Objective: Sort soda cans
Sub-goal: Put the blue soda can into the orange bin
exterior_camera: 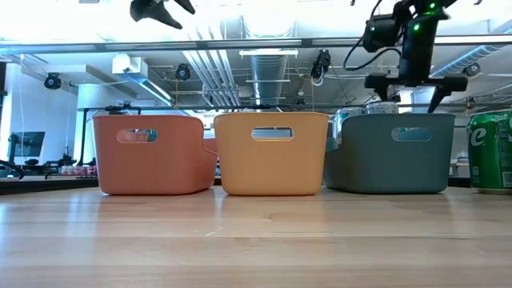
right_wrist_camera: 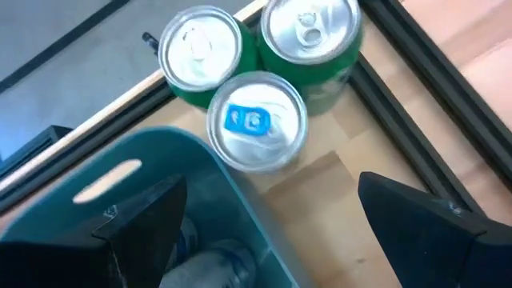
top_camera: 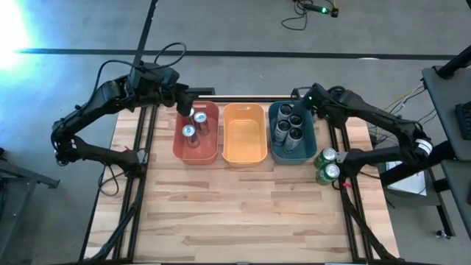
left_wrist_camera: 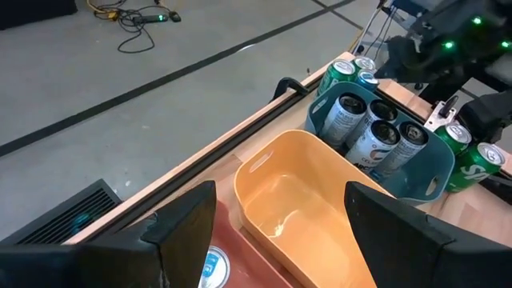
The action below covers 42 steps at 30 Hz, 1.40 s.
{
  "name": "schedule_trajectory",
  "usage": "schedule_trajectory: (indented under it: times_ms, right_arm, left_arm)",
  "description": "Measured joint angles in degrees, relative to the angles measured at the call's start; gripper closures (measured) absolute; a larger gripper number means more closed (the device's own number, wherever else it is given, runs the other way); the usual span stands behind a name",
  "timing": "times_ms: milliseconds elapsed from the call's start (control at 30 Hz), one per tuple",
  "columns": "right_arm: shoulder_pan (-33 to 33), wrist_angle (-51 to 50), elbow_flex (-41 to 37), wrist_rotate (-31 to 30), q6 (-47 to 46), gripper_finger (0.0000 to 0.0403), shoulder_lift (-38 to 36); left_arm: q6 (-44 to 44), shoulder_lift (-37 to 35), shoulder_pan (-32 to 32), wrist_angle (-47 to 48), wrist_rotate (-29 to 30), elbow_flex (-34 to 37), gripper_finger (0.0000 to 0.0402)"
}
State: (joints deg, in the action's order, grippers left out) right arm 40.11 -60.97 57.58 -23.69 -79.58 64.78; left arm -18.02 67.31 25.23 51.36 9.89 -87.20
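The three bins are standing in a row across the far half of the wooden table (top_camera: 243, 213), evidently one per kind of can; the red bin (top_camera: 197, 151) is holding three blue-and-silver cans (top_camera: 194, 126), the orange bin (top_camera: 243, 151) between the others is holding nothing, and the teal bin (top_camera: 293, 152) is holding four silver cans (top_camera: 289, 124) packed upright against one another. The left gripper (left_wrist_camera: 280, 220) is hovering above the far end of the red bin with its fingers spread wide and nothing between them, a posture that fits a can just let go or a reach about to begin; which, I cannot tell. The right gripper (right_wrist_camera: 268, 228) is hanging over the far corner of the teal bin, likewise wide open and empty, and its wrist camera is looking down on three cans (right_wrist_camera: 256, 84) clustered on the table just beside that bin's far corner, two green and one with a blue tab, touching one another; in my judgement these are awaiting sorting. Two more green cans (top_camera: 327, 165) are standing outside the teal bin at the table's right edge, near the right arm; the cans in the teal bin are showing black tops and the others silver ones, undented as far as can be seen.
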Motion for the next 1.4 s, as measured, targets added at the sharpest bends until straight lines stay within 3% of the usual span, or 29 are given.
schedule_trajectory:
  times_ms: [633,1167,1400]
  right_arm:
    - [10.14,5.41,0.0,5.69,4.51,0.0039,8.8]
    - [13.32,6.69,0.02,8.44,6.77,0.004,11.67]
    - [13.51,6.88,0.02,9.02,7.51,0.0086,11.83]
  left_arm:
    - [1.05,-1.2,0.0,0.08,0.02,0.0,0.0141]
    - [1.05,-1.2,0.0,0.13,0.04,0.0,0.0141]
    - [1.05,-1.2,0.0,0.15,0.04,0.0,0.0141]
